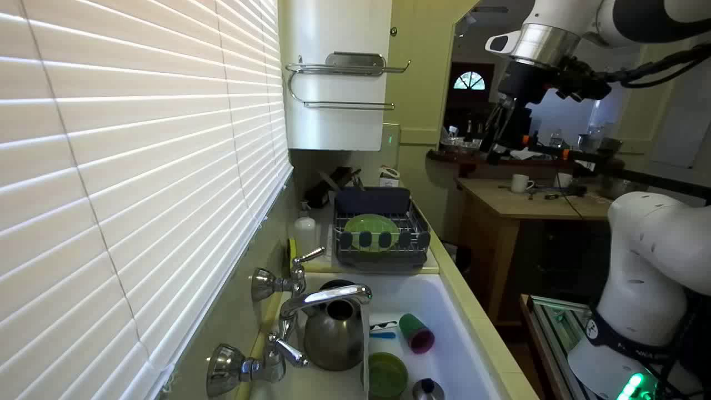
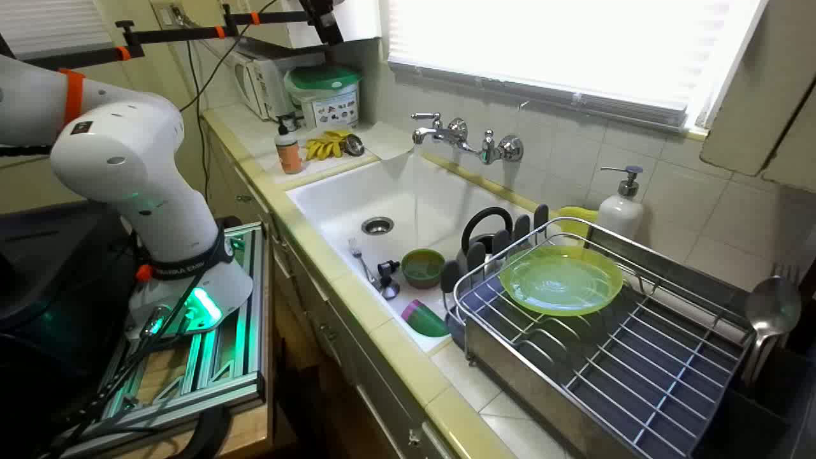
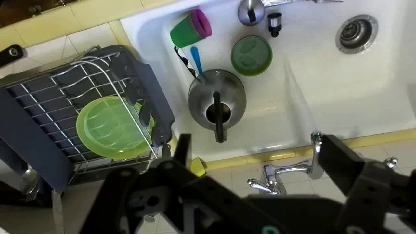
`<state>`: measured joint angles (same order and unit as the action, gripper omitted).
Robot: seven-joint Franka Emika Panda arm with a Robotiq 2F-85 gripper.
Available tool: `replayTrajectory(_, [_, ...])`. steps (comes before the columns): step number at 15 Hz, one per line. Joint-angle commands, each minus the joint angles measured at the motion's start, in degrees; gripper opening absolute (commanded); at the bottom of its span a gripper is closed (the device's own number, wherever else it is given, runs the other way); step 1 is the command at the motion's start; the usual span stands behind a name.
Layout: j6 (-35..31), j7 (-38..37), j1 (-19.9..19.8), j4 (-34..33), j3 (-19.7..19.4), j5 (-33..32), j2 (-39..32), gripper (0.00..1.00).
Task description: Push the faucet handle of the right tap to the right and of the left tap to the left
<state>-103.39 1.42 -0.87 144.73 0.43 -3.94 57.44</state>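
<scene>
Black and close, the gripper stands wide, up above the white sink. By the wall, one shiny handle sits nearer the dish rack; the other handle sits across the long spout. They point away from each other. Thin water runs down into the sink.

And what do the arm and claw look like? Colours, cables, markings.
The arm is glossy white and rounded, with an orange strap, silver collar and black cables. Its lower black band carries pale lettering, only partly legible; a green light glows below. The claw is black and angular, with blocky fingers.
</scene>
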Motion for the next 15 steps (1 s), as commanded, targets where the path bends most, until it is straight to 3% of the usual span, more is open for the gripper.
replayTrajectory(1, [0.1, -0.2, 0.3, -0.1, -0.2, -0.2, -0.1, 1.00])
replayTrajectory(8, [0.1, -0.2, 0.3, -0.1, -0.2, -0.2, -0.1, 1.00])
replayTrajectory(11, [-7.5, -4.1, -1.7, 1.5, 0.5, -0.4, -5.4, 1.00])
replayTrajectory(15, [-19.3, -13.6, -4.1, 4.1, 4.2, 0.2, -16.3, 1.00])
